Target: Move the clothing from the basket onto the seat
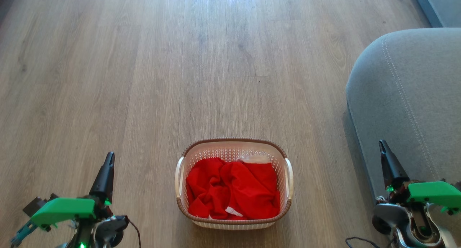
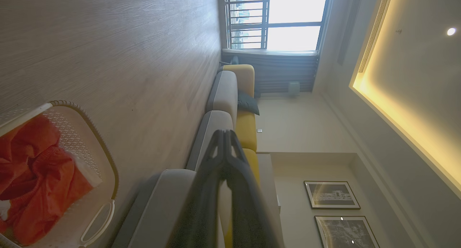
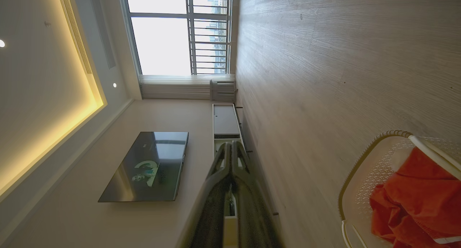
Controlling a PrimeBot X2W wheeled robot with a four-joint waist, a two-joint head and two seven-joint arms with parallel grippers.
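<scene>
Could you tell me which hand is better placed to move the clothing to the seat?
Probably the right: the seat lies beside the right hand, while the basket with the clothing sits between it and the left hand.

Head view: bright, even daylight. A pale sheen lies on the wooden floor (image 1: 201,32) far beyond the basket (image 1: 234,141). Soft shadows fall at the basket's near side and along the seat (image 1: 407,97) edge facing it.

Wrist views: the window (image 3: 162,43), far beyond the basket, is blown out to white, and a ceiling strip (image 2: 407,122) glows warm yellow. Straight lines bow toward the frame edges. The left gripper (image 2: 225,132) and right gripper (image 3: 230,144), close to the lens, are blurred. The clothing (image 2: 32,176) reads orange.
</scene>
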